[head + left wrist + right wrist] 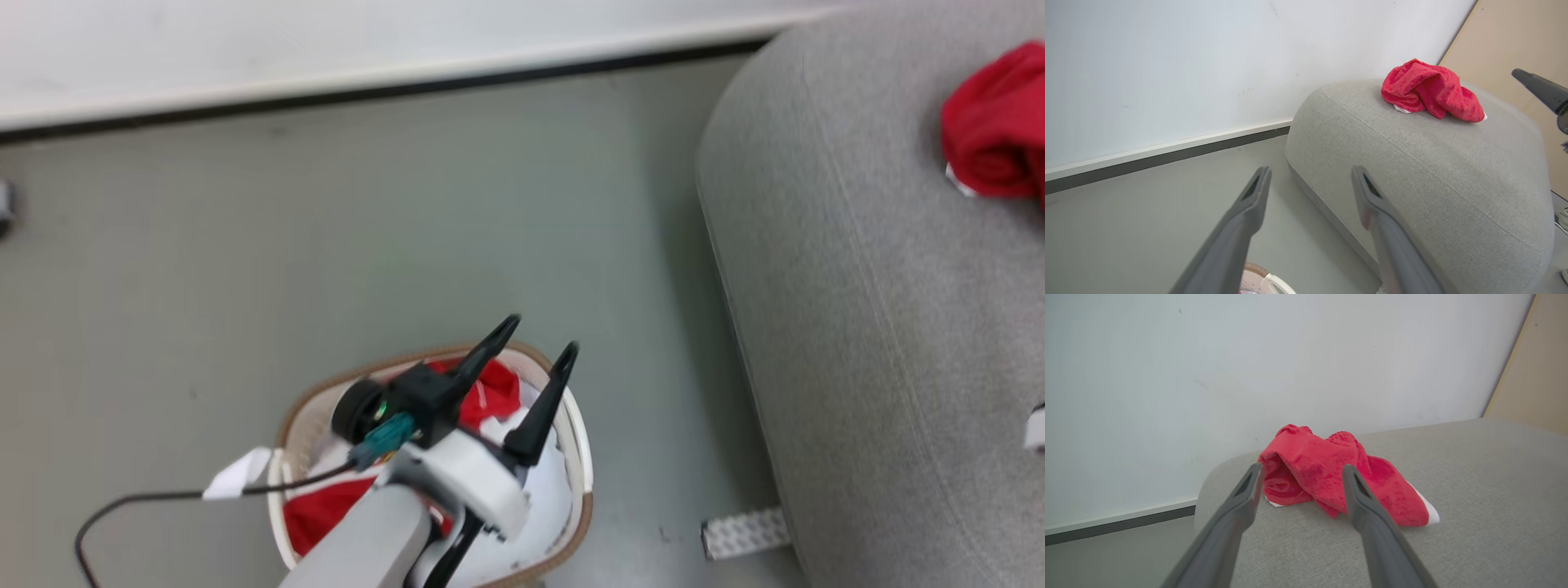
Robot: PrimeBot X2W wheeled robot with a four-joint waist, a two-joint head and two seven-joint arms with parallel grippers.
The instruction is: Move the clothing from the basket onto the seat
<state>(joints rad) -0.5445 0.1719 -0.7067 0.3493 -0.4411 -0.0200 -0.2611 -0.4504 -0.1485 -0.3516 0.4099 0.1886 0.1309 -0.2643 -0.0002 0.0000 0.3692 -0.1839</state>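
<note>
head: left fingers [540,412] spread over basket [578,445] | right wrist: right fingers [1244,496] spread, clothing [1314,473] on seat [1474,477]

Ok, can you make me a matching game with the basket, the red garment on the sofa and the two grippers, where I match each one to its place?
Things:
1. basket
2. crumpled red garment
3. left gripper
4. right gripper

Places:
A. open, just in front of the crumpled red garment
B. lying on top of the seat
C. open, above the basket
D. on the floor, with red clothes inside

Pairs: 1-D, 2-B, 3-C, 4-A.
</note>
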